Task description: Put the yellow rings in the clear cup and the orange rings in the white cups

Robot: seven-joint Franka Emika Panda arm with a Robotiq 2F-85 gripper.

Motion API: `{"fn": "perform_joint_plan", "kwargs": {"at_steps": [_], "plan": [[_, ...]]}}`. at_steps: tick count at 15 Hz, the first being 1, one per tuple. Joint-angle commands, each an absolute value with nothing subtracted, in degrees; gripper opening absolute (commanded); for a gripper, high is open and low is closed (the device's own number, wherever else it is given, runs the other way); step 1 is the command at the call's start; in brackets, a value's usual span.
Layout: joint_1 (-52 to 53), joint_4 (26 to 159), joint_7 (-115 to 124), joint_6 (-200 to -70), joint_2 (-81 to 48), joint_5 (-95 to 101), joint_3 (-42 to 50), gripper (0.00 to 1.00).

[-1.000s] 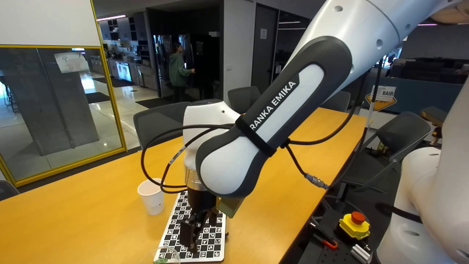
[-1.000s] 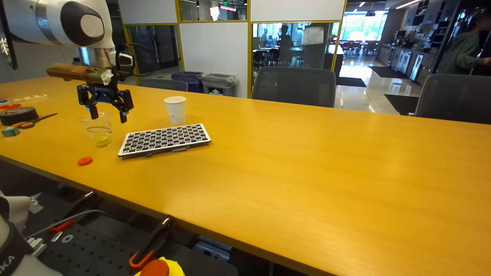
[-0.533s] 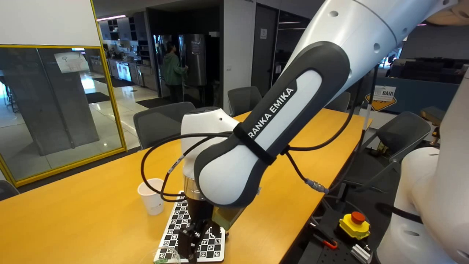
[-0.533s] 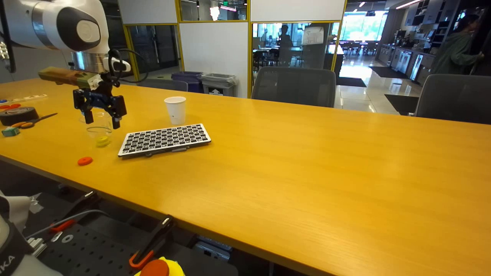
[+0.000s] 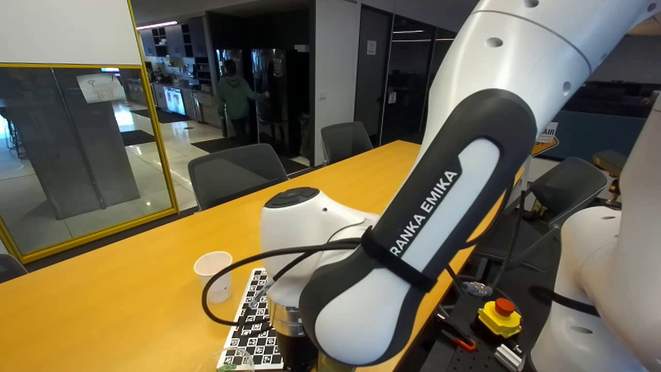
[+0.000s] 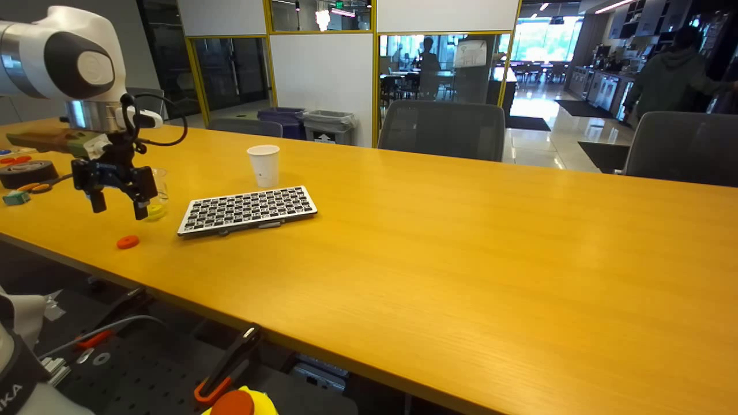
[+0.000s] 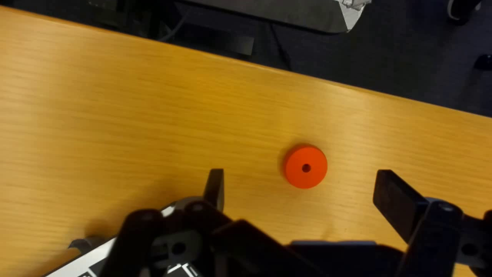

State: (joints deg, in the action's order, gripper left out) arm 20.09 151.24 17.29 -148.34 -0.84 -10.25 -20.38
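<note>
Dark mesh chairs [image 6: 441,132] line the wooden table [image 6: 490,276], white panels [image 6: 323,75] behind (a far window [image 6: 545,43] glows).

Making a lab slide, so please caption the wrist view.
Open gripper above the table, where one orange ring lies flat; board partly visible at lower left.

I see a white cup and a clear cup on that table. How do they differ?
The white cup is opaque; the clear cup is see-through. The clear cup shows yellow rings at its bottom, while the white cup's inner bottom is hidden. In an exterior view, the gripper partly covers the clear cup, but not the white cup. Both stand on the table.
</note>
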Motion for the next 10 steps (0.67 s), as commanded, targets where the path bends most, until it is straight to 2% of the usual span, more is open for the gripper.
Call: {"fn": "perform_joint_plan", "kwargs": {"at_steps": [1,10], "plan": [[21.31,151.99,22.53,-152.49,-1.62,-7.16,-21.16,1.00],[23.03,149.74,35.53,-156.89,-7.58,6.35,-18.99,1.00]]}}
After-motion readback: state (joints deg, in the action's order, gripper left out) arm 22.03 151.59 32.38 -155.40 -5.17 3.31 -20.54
